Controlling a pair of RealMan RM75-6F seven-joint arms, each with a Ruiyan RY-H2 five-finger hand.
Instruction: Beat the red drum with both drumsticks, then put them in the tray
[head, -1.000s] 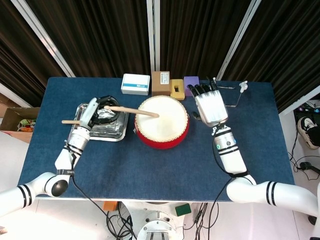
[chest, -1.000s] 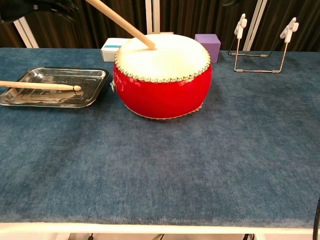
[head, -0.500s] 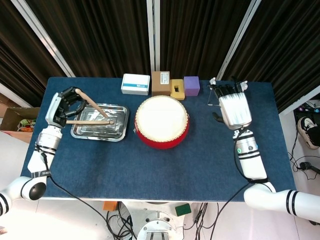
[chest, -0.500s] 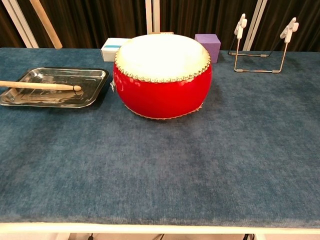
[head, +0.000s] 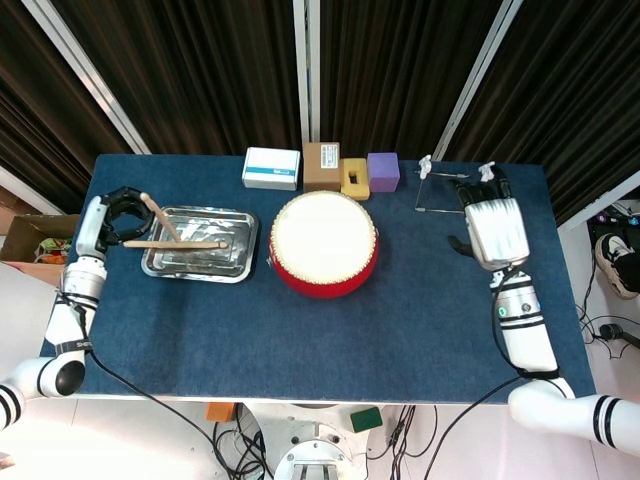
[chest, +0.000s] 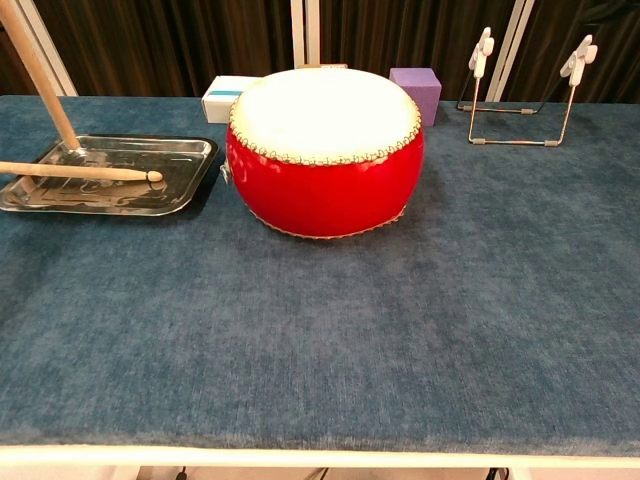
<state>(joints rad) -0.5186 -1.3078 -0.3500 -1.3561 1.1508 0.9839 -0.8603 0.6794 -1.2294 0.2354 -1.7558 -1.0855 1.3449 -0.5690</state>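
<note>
The left hand (head: 112, 215) has swung away from the red drum (head: 324, 243) and now sits by the left end of the tray (head: 243, 224). It holds the second drumstick (chest: 42, 82), which a moment ago touched the drum top. Now that stick stands steep, with its tip down in the far left part of the tray. The first drumstick (chest: 80, 171) lies flat in the tray, as before. The right hand (head: 496, 230) has moved further right, well away from the drum, with its fingers out flat and nothing in them. So the drumming looks done. I think the last job is letting go of the stick so it lies in the tray.
</note>
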